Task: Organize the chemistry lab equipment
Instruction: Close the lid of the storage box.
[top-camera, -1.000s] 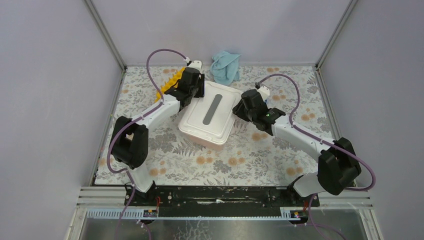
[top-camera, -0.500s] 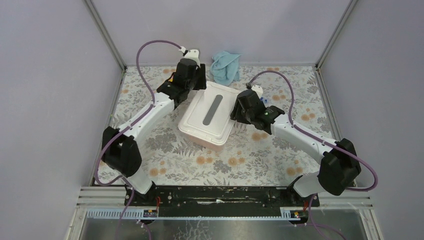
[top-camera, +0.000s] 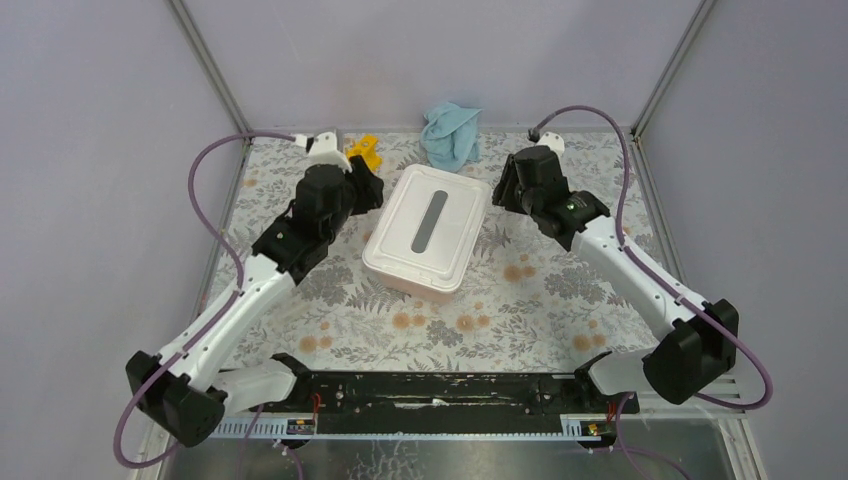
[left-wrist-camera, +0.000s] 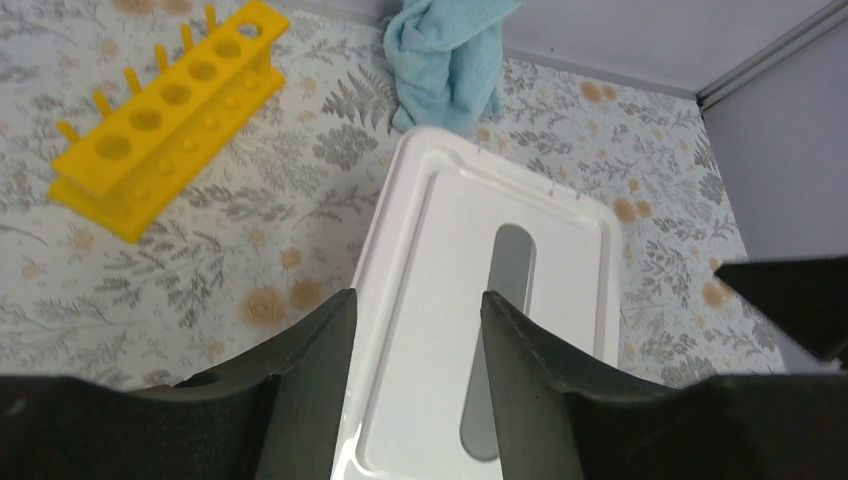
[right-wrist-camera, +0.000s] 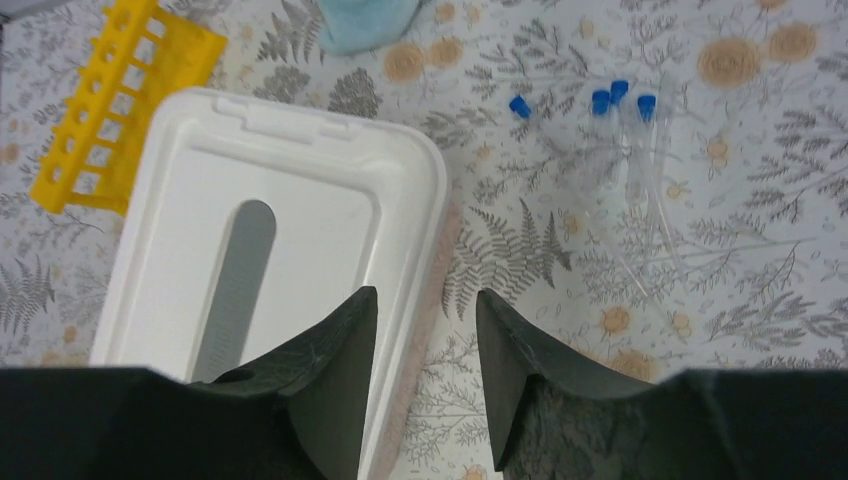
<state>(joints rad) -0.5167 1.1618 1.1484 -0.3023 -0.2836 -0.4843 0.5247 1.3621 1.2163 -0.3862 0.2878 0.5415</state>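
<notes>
Your yellow rack (left-wrist-camera: 165, 115) lies on the flowered table cover (top-camera: 450, 320) at the far left, near the white box (top-camera: 428, 228) but not touching it. In the left wrist view its long axis slants from lower left to upper right, the upper end pointing toward the blue cloth (left-wrist-camera: 445, 50). It is smooth moulded plastic, with a single row of round holes along the top and short pegs standing along one long edge. From above you see only its far end, because the left arm covers the rest.

The small tubes (right-wrist-camera: 620, 110) lie on the cover to the right of the box, well apart from the rack. The right wrist view shows four blue caps, all toward the far side, three close together and one a little off to the left. The clear bodies trail toward you and almost vanish into the leaf pattern, so there are perhaps four tubes, but you cannot count them surely.

The box is white plastic with rounded corners. Its lid has a raised rim and a long grey strip down the middle, running along the box's length. Both wrist views lose its near end behind the fingers.

The left gripper (left-wrist-camera: 417, 300) hangs by the box's left edge, its jaws partly apart with nothing between them. The right gripper (right-wrist-camera: 425, 300) hangs by the right edge, its jaws likewise parted and empty.
</notes>
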